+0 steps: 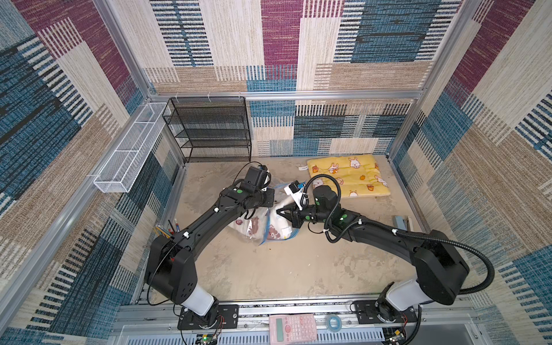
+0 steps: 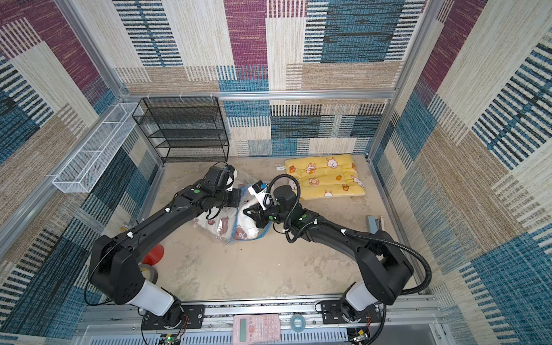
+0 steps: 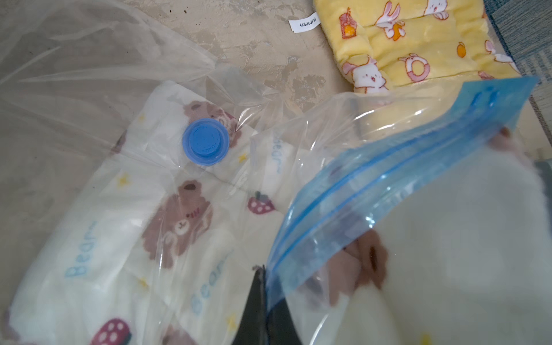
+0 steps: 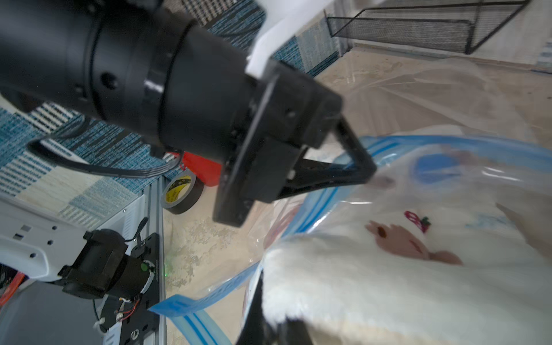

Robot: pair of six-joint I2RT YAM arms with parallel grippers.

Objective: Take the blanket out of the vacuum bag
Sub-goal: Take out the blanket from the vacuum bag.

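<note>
- Slip danger: the left gripper (image 3: 263, 301) is pinching the slick blue zip strip (image 3: 388, 179), which could be sliding free, so the vacuum bag (image 3: 74, 59) is dragging along.
- The right gripper (image 4: 263, 316) is clamping the white bear blanket (image 4: 358, 283), which is poking from the bag's mouth.
- Bag and blanket are lying just beside the yellow cushion (image 1: 349, 176), at both gripper tips.

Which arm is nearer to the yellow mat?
Right. The right arm is beside a corner of the yellow mat; the left arm is across the vacuum bag from it.
</note>
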